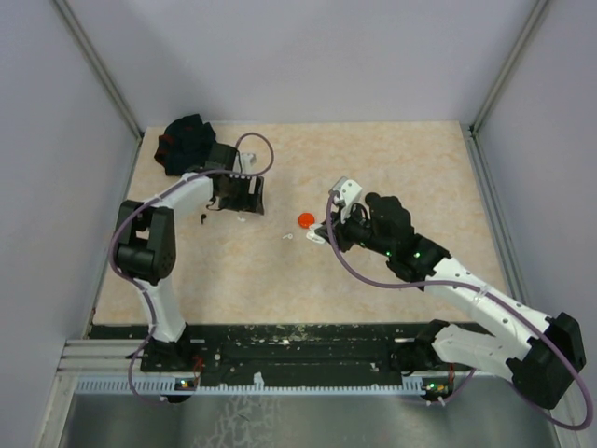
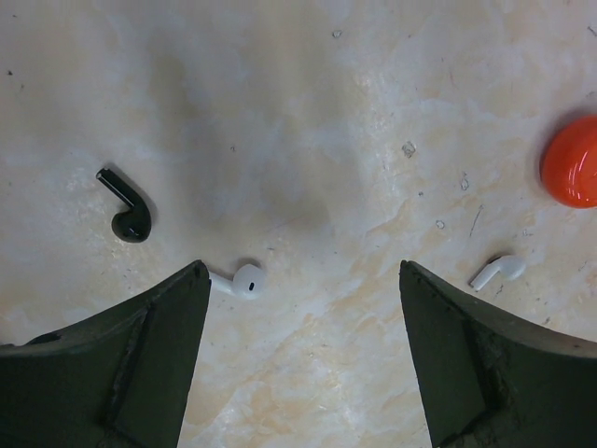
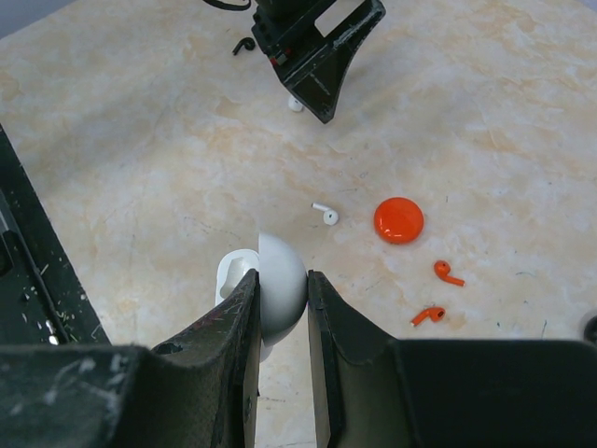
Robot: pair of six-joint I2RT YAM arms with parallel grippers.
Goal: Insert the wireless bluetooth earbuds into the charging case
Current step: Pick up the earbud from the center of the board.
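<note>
Right wrist view, right claw (image 3: 282,301) clenched on white charging case (image 3: 283,266), white earbud (image 3: 326,215) at one o'clock, red disc (image 3: 399,220) at two, red earbuds (image 3: 448,273) at three, left claw (image 3: 311,98) released at twelve, surface (image 3: 140,159) edge at nine, room ahead

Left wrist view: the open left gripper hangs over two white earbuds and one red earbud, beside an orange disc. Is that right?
One slip: the left wrist view shows a black earbud, not a red one. The open left gripper, first white earbud, second white earbud and orange disc are as stated.
</note>
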